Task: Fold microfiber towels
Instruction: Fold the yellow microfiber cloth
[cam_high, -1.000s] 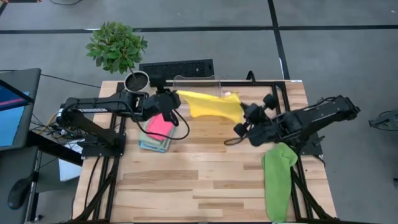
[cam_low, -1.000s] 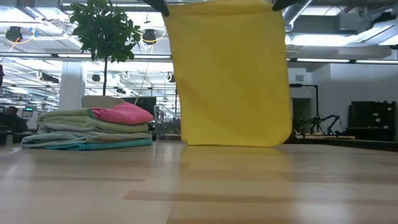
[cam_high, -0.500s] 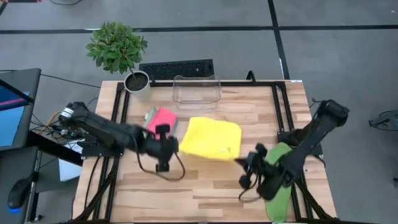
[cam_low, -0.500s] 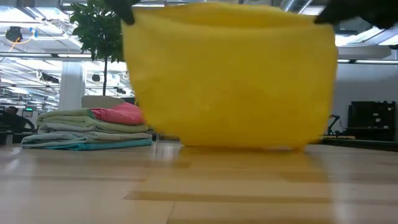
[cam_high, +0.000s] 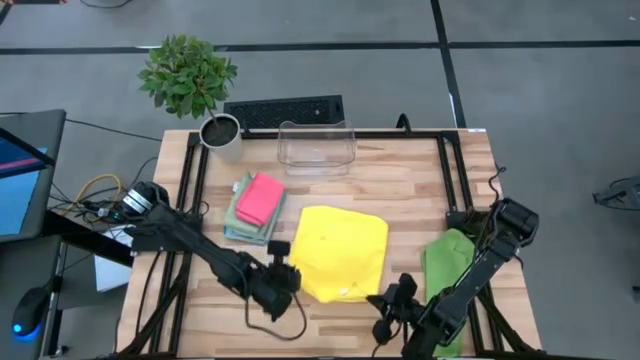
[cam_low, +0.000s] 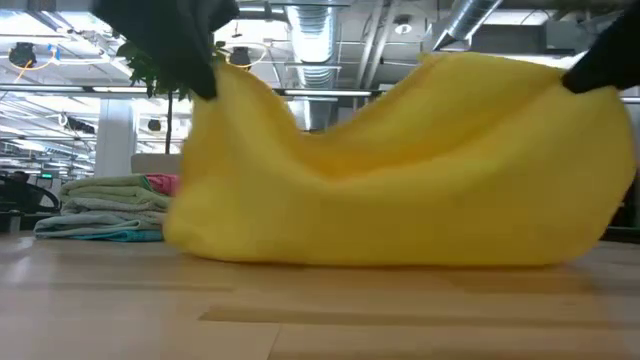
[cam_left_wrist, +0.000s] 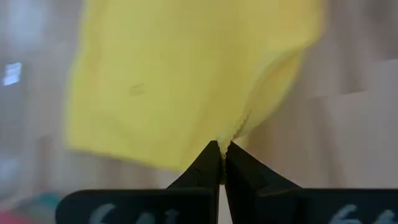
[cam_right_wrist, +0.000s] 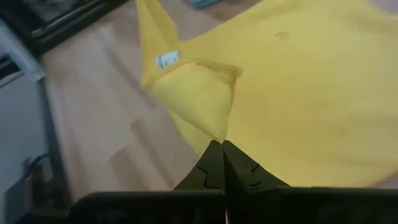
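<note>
A yellow microfiber towel (cam_high: 340, 250) is spread over the middle of the table. Its far part lies on the wood, and its two near corners are held up. In the low view the yellow towel (cam_low: 400, 200) sags between them. My left gripper (cam_high: 290, 281) is shut on the near left corner. My right gripper (cam_high: 384, 301) is shut on the near right corner. A stack of folded towels (cam_high: 255, 205) with a pink one on top lies at the left. A lime green towel (cam_high: 447, 268) lies at the right edge. My left gripper pinches the towel's near left corner (cam_left_wrist: 231, 133) between its two fingertips, coming from the near left side. The corner is bunched and lifted off the table (cam_low: 225, 80); the cloth falls slack from it. My right gripper pinches the towel's near right corner (cam_right_wrist: 214, 127) between its two fingertips, coming from the near right side. The corner is folded over at the tips, with a white tag (cam_right_wrist: 166, 60) close by. It is lifted (cam_low: 580, 75), and the cloth hangs slack.
A clear plastic bin (cam_high: 316, 148) stands at the far middle, with a potted plant (cam_high: 190, 78) and a keyboard (cam_high: 284, 110) beyond the far edge. Bare wood shows in front of the yellow towel, near the front edge (cam_high: 320, 335).
Both grippers have gone toward the table's near edge and down, carrying the yellow towel. It hung upright from them near the bin. Now its far part lies spread on the table, and only the near corners stay lifted, with the edge sagging between them.
</note>
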